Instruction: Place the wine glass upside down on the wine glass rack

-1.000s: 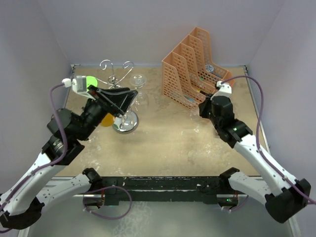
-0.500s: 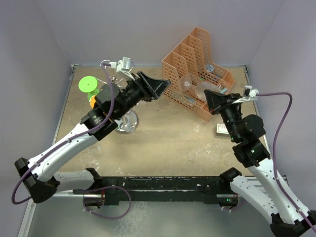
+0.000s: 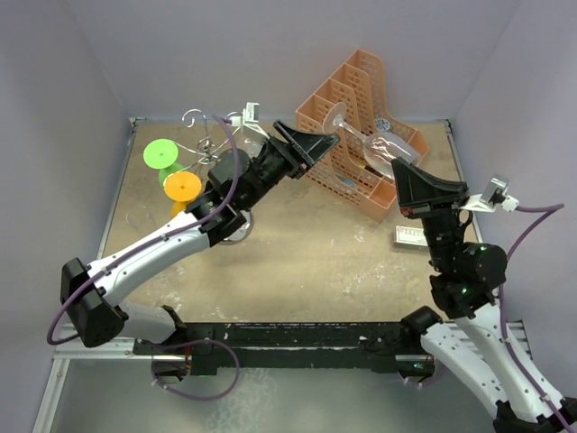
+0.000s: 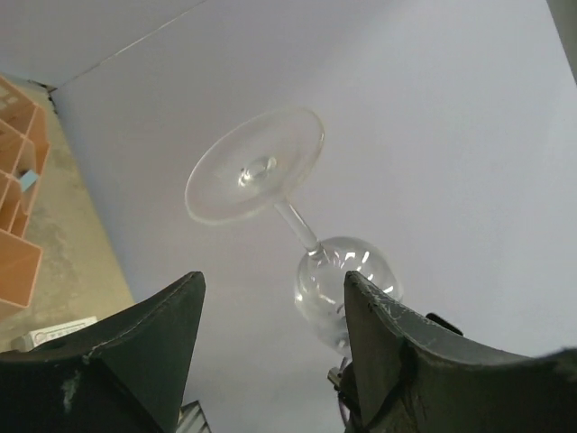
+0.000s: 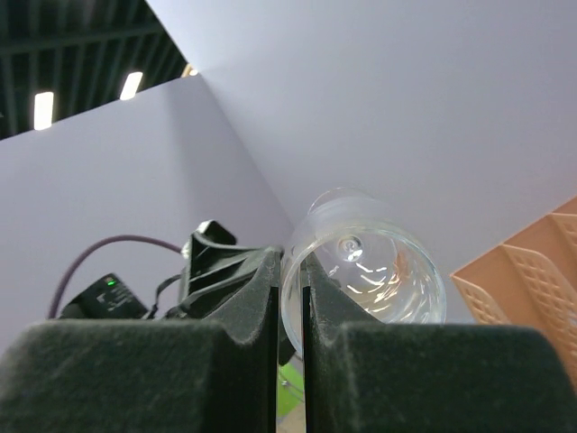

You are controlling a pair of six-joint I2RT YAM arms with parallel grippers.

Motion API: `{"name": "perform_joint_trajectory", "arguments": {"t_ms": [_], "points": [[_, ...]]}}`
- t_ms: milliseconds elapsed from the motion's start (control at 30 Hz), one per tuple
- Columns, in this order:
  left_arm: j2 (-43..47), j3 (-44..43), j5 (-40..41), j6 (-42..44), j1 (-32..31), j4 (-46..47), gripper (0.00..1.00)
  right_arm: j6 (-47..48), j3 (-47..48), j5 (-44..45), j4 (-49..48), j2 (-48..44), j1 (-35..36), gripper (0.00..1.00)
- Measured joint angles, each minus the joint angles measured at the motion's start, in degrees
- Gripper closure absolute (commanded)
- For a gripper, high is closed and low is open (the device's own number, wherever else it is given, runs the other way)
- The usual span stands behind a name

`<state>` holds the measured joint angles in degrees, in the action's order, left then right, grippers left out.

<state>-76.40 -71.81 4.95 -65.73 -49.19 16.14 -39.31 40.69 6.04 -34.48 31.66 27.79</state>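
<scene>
The clear wine glass (image 3: 361, 137) is held in the air, tilted, in front of the orange organiser. My right gripper (image 3: 403, 170) is shut on its rim; in the right wrist view the gripper (image 5: 290, 263) pinches the wall of the bowl (image 5: 374, 271). My left gripper (image 3: 317, 142) is open, level with the glass's foot, apart from it. In the left wrist view the foot (image 4: 255, 178) and bowl (image 4: 347, 289) show beyond the open gripper (image 4: 273, 281). The silver wire rack (image 3: 204, 135) stands at the back left, its base (image 3: 236, 233) partly hidden by my left arm.
The orange mesh file organiser (image 3: 356, 95) stands at the back right, just behind the glass. A green disc (image 3: 160, 153) and an orange disc (image 3: 182, 187) sit beside the rack. A small flat box (image 3: 410, 237) lies on the table near my right arm.
My right gripper has lifted the glass up out of the organiser area. My left arm has stretched further right, its open gripper now near the glass's foot.
</scene>
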Motion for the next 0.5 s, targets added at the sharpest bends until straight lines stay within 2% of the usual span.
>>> {"name": "perform_joint_trajectory", "arguments": {"t_ms": [233, 500], "points": [[-4.2, -1.9, -0.2, -6.7, 0.0, 7.1, 0.42, -4.5, -3.7, -2.8, -5.8, -1.5, 0.0, 1.0], [-4.3, 0.0, 2.8, -12.8, 0.0, 13.3, 0.63, -8.1, -4.8, -5.2, -9.5, -1.2, -0.1, 1.0]]}}
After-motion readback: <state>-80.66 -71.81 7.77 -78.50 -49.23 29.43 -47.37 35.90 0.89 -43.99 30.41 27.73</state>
